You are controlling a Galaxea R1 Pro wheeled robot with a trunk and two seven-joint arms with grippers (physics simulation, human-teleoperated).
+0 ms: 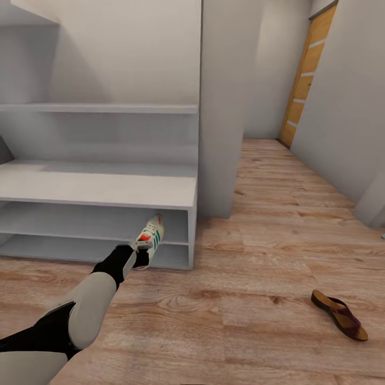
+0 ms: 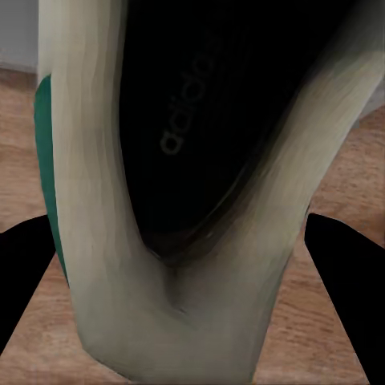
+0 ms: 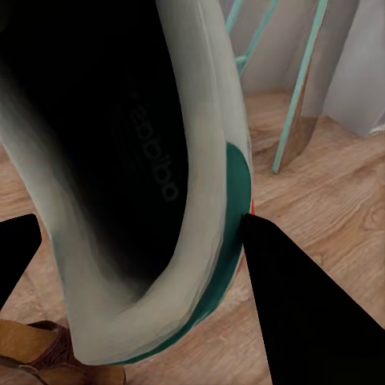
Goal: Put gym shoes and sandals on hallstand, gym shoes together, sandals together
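The left arm reaches toward frame centre, left gripper [image 1: 140, 255] fingers [image 2: 346, 265] clamped on a cream-white green-striped sneaker [image 1: 150, 237]; the right gripper [image 3: 136, 257] fingers [image 3: 305, 313] grip another [image 3: 120, 184].

Left arm [image 1: 80, 315]: smooth off-white shells, rounded and tapering, split by glossy black joint sections. Black wrist segment ahead of a pale grey gripper [image 1: 140, 251] body. Fingers [image 2: 349, 281] in the wrist views: flat matte black wedges, sharp-edged, no visible markings, screws or cables.
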